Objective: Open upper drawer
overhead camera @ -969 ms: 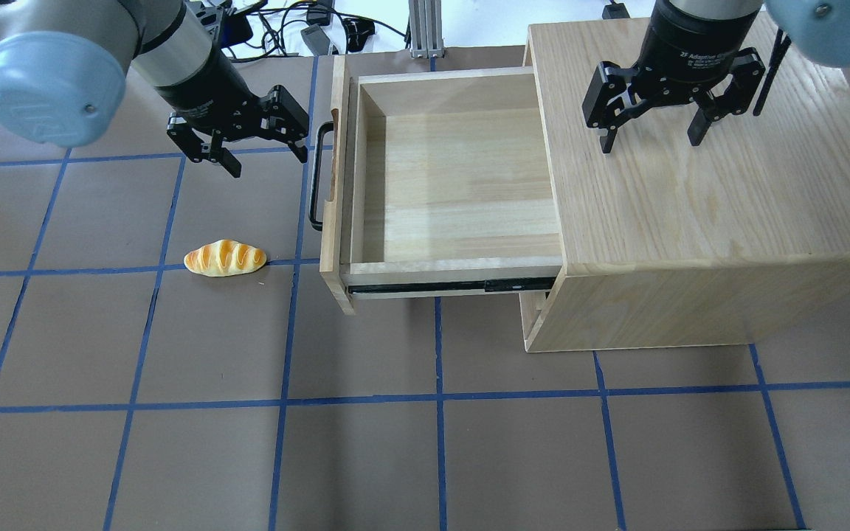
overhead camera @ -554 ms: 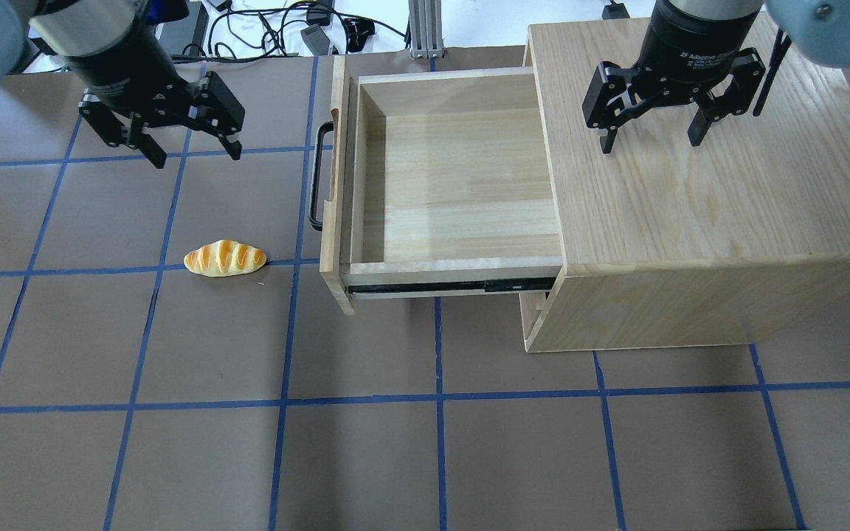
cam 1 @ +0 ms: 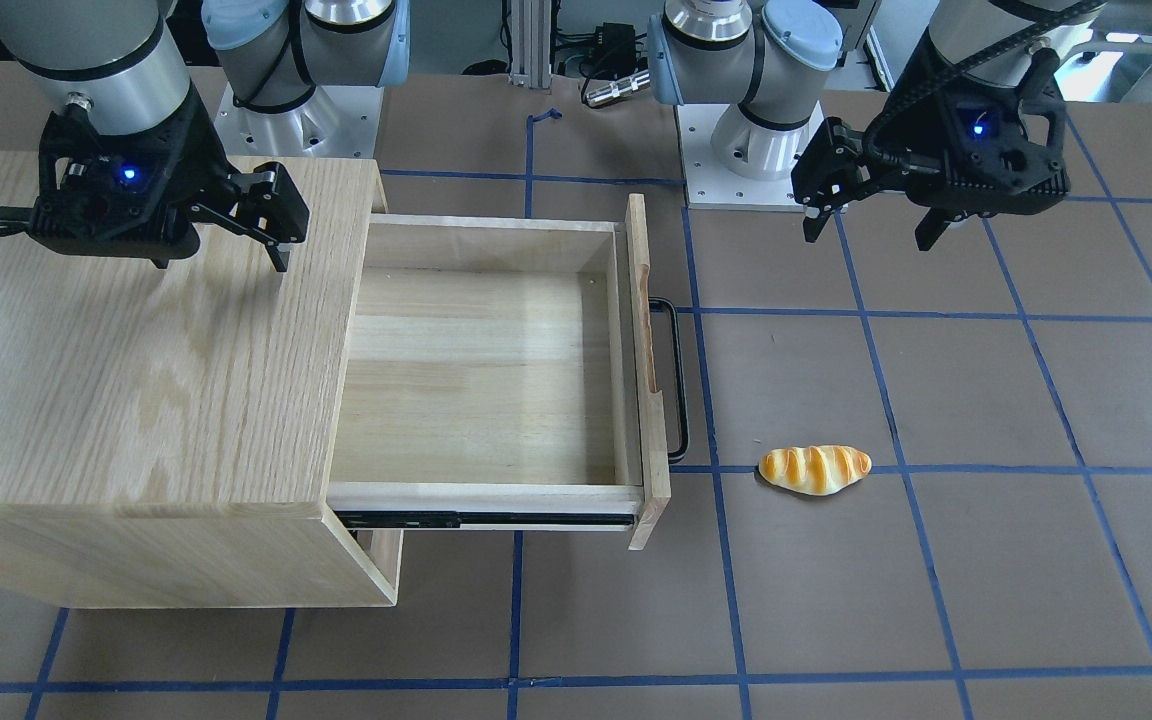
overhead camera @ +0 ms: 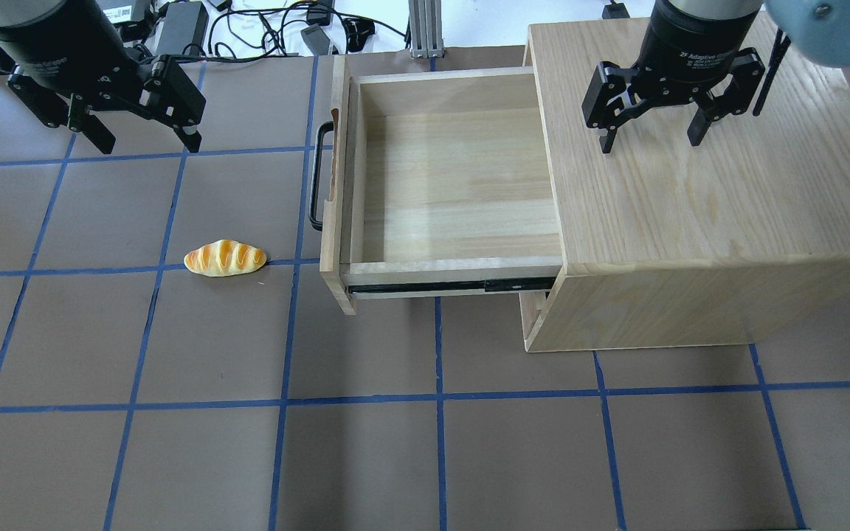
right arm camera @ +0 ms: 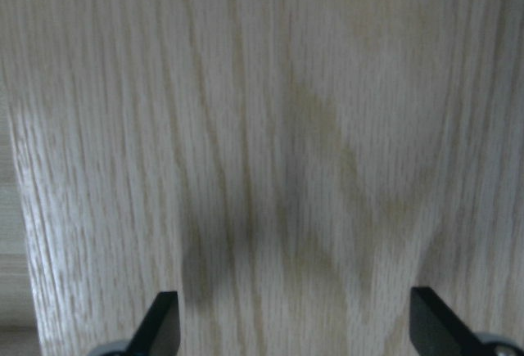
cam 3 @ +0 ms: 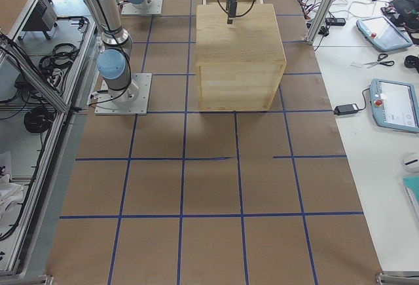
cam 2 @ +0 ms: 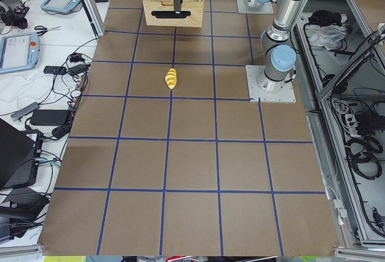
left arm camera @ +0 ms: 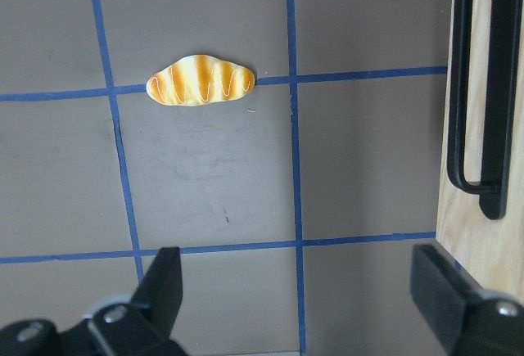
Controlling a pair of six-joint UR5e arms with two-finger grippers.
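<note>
Front-facing view first. The upper drawer [cam 1: 481, 375] is standing pulled far out of the cabinet [cam 1: 136, 380] toward 3 o'clock, with nothing lying in it. Your left gripper [cam 1: 864, 240] is hanging at 2 o'clock from the bar handle [cam 1: 678, 380], well apart from it, fingers spread on nothing. The right gripper [cam 1: 221, 262] is hovering over the cabinet top, fingers apart too.

Overhead now. A second ago your left gripper was sitting just beside the handle. It's been sliding off toward 9 o'clock, and the drawer isn't budging with it. I'm reading that as the pull finished and the handle let go, so the task is looking complete, with only the retreat going on. The bread roll [overhead camera: 226, 259] is lying at 8 o'clock from the handle.

Exterior left: the drawer front is facing you up at 12 o'clock, too small for detail.

Exterior right: the cabinet is hiding the drawer.

Left wrist: the fingers are showing wide apart, the roll at 11 o'clock, the handle at the 3 o'clock edge.

Right wrist: the fingertips are showing spread, only wood grain beneath.
</note>
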